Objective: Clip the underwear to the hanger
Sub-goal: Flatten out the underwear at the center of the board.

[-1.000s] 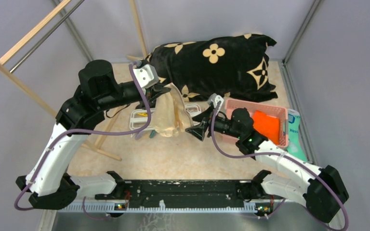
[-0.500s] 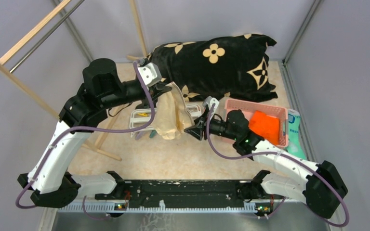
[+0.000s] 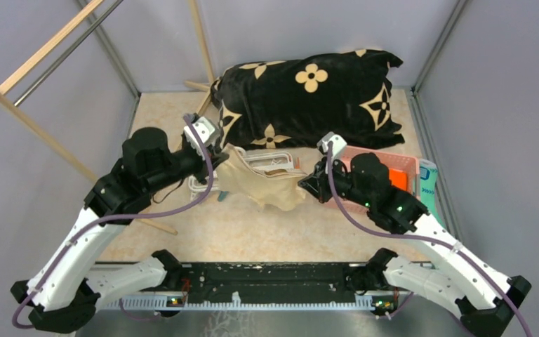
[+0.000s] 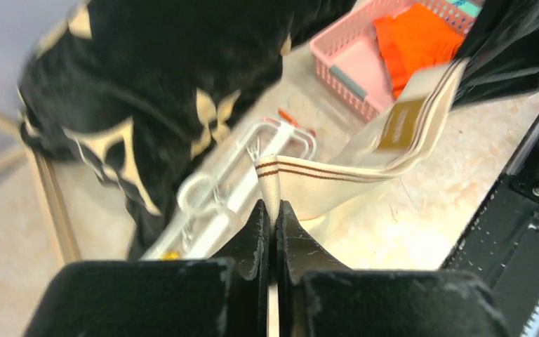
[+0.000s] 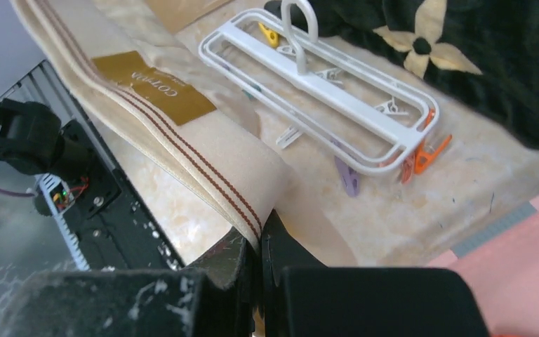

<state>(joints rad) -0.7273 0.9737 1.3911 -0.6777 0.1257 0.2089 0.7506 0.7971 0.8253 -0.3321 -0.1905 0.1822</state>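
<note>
One underwear [image 3: 260,186], stretched wide, left-right

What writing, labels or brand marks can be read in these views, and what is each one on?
"COTTON": on the gold label at the waistband of the underwear, right wrist view; the smaller print beside it is unreadable.
Same label, left wrist view: too blurred to read.
Teal packet beside the pink basket: print too small to read.
Black blanket: cream flower shapes only, no letters.

My left arm [image 3: 144,165] and right arm [image 3: 386,200] reached forward, bent inward. The left gripper [image 3: 222,156] and right gripper [image 3: 307,186] faced each other, both clamped tight.
</note>
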